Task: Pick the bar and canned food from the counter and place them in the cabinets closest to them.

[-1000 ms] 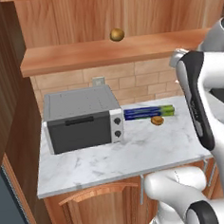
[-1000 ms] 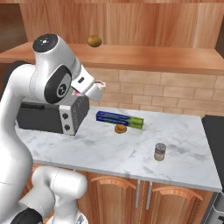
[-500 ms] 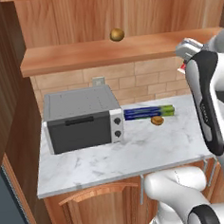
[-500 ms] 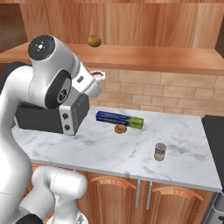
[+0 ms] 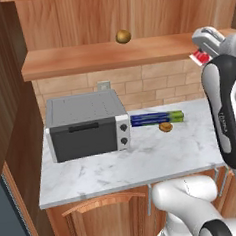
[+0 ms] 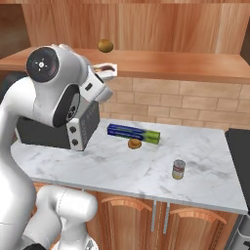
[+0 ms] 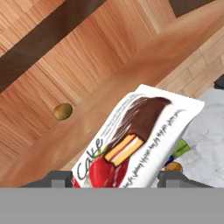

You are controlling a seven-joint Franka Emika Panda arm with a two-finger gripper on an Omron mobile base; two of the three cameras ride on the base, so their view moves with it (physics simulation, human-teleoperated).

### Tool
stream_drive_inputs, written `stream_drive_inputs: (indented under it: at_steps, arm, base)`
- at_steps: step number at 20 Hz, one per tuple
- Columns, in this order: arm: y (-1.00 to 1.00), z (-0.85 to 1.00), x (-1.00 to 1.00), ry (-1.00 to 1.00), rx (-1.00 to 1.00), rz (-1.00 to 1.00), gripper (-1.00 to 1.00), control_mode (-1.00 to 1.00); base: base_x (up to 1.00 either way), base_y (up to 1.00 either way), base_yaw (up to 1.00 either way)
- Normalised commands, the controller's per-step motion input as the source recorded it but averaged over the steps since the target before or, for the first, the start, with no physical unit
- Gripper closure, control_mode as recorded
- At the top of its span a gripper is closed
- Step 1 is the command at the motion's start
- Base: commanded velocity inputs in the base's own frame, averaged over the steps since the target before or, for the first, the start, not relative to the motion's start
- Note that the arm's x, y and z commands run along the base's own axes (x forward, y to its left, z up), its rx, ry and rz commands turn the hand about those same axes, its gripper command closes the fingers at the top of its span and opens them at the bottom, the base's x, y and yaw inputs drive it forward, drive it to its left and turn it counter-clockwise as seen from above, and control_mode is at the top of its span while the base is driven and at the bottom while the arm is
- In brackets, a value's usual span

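My gripper is shut on the bar, a red and white packet with a chocolate cake picture, which sits between the two fingertips. I hold the bar in the air at the height of the cabinets' wooden shelf board, near its right end. From the other side, the gripper and the bar sit just in front of the shelf board's edge. The canned food stands upright on the marble counter, toward its front right.
A grey toaster oven takes up the counter's left. A long blue-and-green box lies by the brick wall with a round brown pastry in front. A brown-yellow ball rests on the shelf. The black stovetop borders the counter at right.
The arm has risen and carried the bar up from below the shelf edge to shelf height. The things on the counter have not moved.
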Motion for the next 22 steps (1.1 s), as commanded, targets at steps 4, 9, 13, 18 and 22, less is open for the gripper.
stream_drive_inputs:
  at_steps: [4, 9, 13, 18, 22]
  arm:
    - [0.0, 0.05, -0.01, -0.04, 0.0, 0.0, 1.0, -1.0]
    - [0.0, 0.0, 0.23, 0.0, 0.0, 0.0, 1.0, -1.0]
    - [0.0, 0.02, 0.43, 0.0, 0.02, 0.0, 1.0, -1.0]
    - [0.0, 0.1, 0.42, 0.0, 0.04, 0.0, 1.0, -1.0]
    - [0.0, 0.03, 0.44, 0.0, 0.05, 0.0, 1.0, -1.0]
  base:
    - [0.0, 0.0, 0.0]
    - [0.0, 0.0, 0.0]
    - [0.0, 0.0, 0.0]
    - [0.0, 0.0, 0.0]
    - [0.0, 0.0, 0.0]
